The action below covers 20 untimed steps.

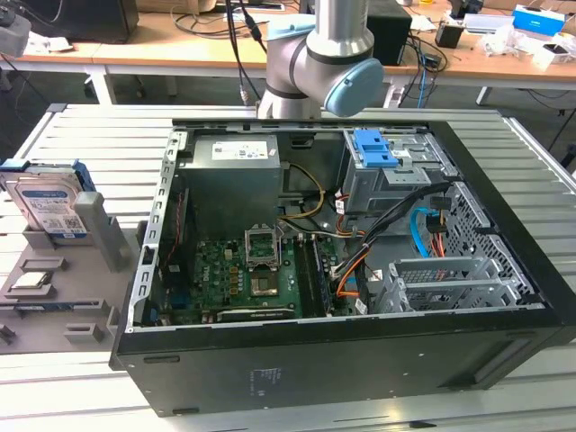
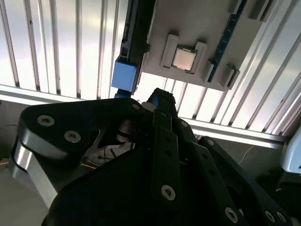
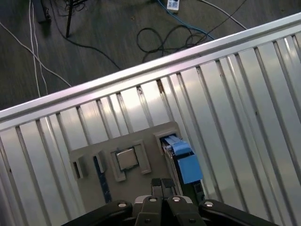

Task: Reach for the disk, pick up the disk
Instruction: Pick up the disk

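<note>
Closed on nothing, the gripper (image 3: 161,184) hovers over the disk (image 3: 185,165), upright on edge in the grey holder (image 3: 89,153) beside the computer case (image 1: 342,360); a clean pick likely demands jaws opened and squared across its flat faces.

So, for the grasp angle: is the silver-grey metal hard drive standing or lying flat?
Standing. In the exterior view the silver-grey metal hard drive sits on edge in the grey plastic holder, labelled face showing.
</note>
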{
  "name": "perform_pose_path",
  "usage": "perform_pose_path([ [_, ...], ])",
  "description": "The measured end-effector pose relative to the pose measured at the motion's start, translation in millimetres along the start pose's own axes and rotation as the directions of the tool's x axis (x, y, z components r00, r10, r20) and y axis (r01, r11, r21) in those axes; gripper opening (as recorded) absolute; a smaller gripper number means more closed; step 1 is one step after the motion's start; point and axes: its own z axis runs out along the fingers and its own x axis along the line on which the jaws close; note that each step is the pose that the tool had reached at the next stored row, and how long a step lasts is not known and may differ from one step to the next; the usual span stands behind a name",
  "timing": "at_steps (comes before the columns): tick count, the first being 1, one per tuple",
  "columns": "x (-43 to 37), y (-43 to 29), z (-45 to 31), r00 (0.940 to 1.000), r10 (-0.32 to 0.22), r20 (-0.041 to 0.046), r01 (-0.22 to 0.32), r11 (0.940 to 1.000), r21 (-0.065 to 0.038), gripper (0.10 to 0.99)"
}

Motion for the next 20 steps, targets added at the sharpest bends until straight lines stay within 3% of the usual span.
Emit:
perform_pose_path([
  [4, 0.0, 0.0, 0.0, 0.9979, -0.065, -0.0024, 0.065, 0.9979, 0.0, 0.106],
  [11, 0.0, 0.0, 0.0, 0.986, -0.167, -0.0063, 0.167, 0.986, 0.0, 0.106],
  [14, 0.0, 0.0, 0.0, 0.9728, -0.232, -0.0088, 0.232, 0.9728, -0.001, 0.106],
  [20, 0.0, 0.0, 0.0, 0.9546, -0.298, -0.0114, 0.298, 0.9547, -0.002, 0.106],
])
